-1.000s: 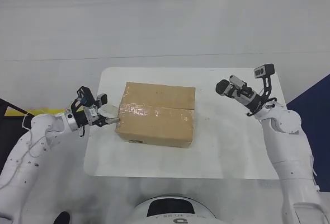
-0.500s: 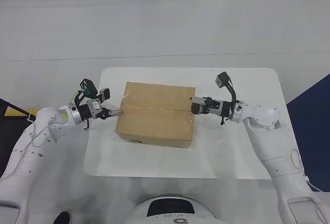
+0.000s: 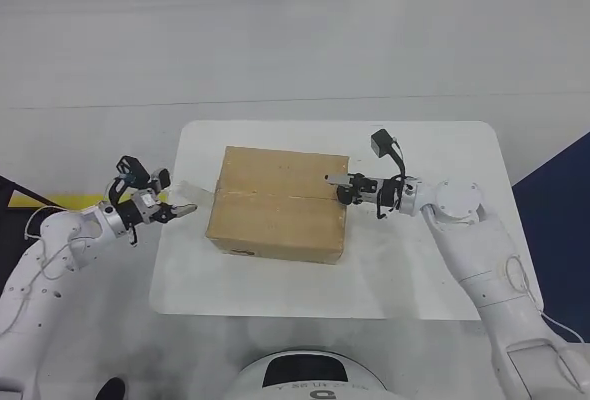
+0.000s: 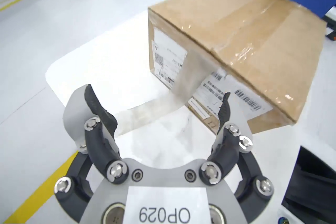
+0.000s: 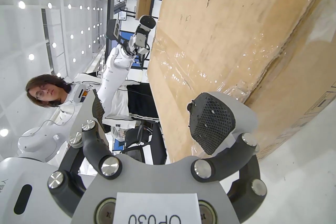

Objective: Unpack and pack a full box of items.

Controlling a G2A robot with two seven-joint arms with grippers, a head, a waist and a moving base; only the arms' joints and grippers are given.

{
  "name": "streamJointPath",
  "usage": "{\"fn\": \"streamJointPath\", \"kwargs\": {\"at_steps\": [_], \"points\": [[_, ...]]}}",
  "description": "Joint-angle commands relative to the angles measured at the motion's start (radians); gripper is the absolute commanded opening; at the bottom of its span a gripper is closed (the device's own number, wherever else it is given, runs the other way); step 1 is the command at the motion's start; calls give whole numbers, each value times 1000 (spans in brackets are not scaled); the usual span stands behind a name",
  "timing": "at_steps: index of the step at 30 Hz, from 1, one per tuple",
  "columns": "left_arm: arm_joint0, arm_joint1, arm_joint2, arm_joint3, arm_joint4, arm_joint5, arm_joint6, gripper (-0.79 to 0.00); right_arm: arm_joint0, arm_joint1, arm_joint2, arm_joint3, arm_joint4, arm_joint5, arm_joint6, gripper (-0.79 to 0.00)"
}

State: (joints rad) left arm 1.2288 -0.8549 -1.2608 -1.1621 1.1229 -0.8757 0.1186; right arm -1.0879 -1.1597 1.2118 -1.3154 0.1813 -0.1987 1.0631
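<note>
Left claw [image 4: 157, 93]: at the table's left edge, jaws spread wide, nothing pinched between them. Just ahead, loose tape strip [image 4: 181, 83] from one finger [image 4: 101, 114] up to the box's near end face; stuck to that finger or merely passing behind it, cannot tell. Box [image 4: 236, 25] next: flat on the table [image 3: 425, 250], flaps closed, taped seam [image 3: 275, 195] along its long axis, that axis pointing straight away from the left claw toward the right one. Near end apart from the left claw, linked only by the strip. Far end: right claw [image 3: 335, 186] at the seam's end, also spread open, one finger over the top edge, gripping nothing; touching the cardboard or not, unclear. Judgement: unsealing step, early in the task; peel direction along the seam, so strip within reach of the left claw only, far end steadied from the right. Risk: strip slack, likely to slip without a fresh pinch.
</note>
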Motion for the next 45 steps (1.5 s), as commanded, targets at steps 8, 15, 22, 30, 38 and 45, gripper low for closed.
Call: {"fn": "streamJointPath", "kwargs": {"at_steps": [8, 15, 22, 30, 38, 45], "points": [[-5, -22, 70, -56, 115, 95, 46, 0, 0, 0, 0, 0, 0, 0, 0, 0], [-27, -38, 89, -30, 121, 168, 106, 0, 0, 0, 0, 0, 0, 0, 0, 0], [-29, -38, 59, -3, 114, 163, 176, 0, 0, 0, 0, 0, 0, 0, 0, 0], [-19, -43, 66, -23, 129, 156, 153, 0, 0, 0, 0, 0, 0, 0, 0, 0], [1, -67, 135, -92, 140, 242, 71, 0, 0, 0, 0, 0, 0, 0, 0, 0], [-22, -87, 149, -103, 88, 320, 39, 0, 0, 0, 0, 0, 0, 0, 0, 0]]}}
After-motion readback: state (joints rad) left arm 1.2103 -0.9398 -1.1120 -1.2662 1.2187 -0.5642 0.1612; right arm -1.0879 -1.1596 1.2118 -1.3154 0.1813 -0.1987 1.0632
